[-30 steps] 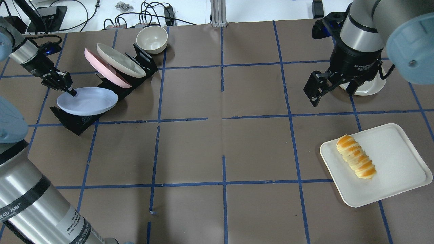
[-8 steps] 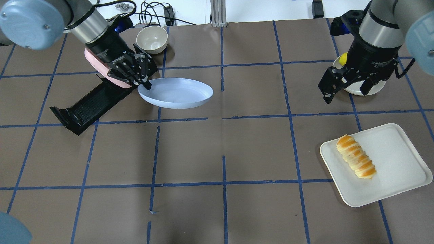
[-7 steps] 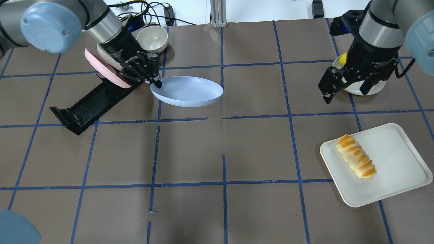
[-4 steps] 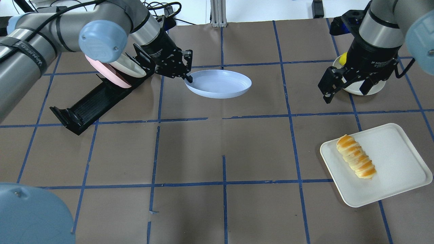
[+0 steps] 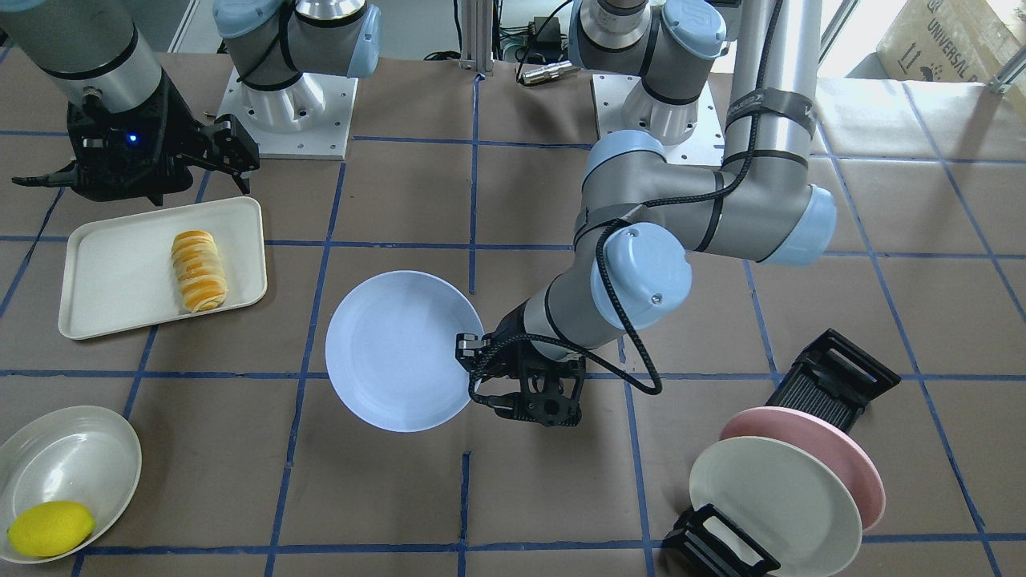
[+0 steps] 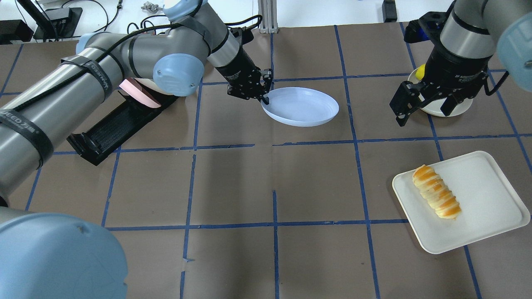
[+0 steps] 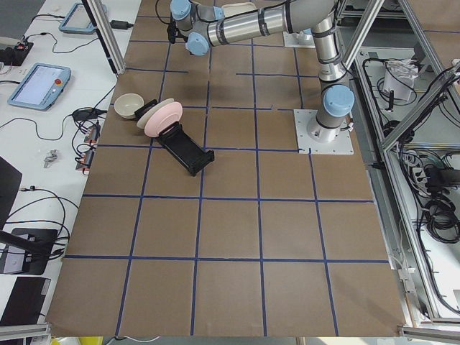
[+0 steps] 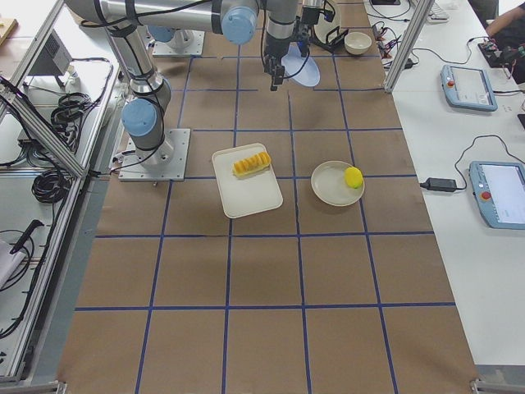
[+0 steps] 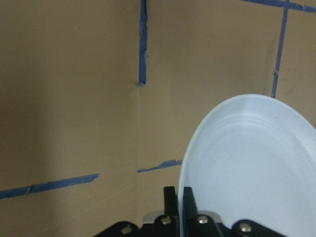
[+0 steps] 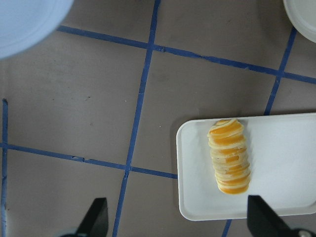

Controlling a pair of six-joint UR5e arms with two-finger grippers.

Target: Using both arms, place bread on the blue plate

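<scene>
The blue plate (image 6: 301, 106) hangs over the far middle of the table, held by its rim. My left gripper (image 6: 264, 97) is shut on the plate's left edge. The front-facing view shows the plate (image 5: 397, 361) with the gripper (image 5: 469, 353) at its right rim. The left wrist view shows the plate (image 9: 252, 168) clamped edge-on. The striped bread (image 6: 436, 197) lies on a white tray (image 6: 490, 207) at the near right, and also shows in the front-facing view (image 5: 198, 270). My right gripper (image 6: 424, 113) is open and empty, high above the table near the tray. The right wrist view looks down on the bread (image 10: 229, 156).
A black rack (image 6: 112, 128) at the far left holds a pink plate (image 5: 834, 449) and a cream plate (image 5: 769, 505). A cream dish (image 5: 72, 457) with a yellow lemon (image 5: 48, 529) sits behind the tray. A cream bowl (image 7: 129, 106) stands behind the rack.
My left arm lifted the blue plate off the rack and carried it right, toward the table's middle. My right gripper shifted slightly right early on, then stayed still and open.
</scene>
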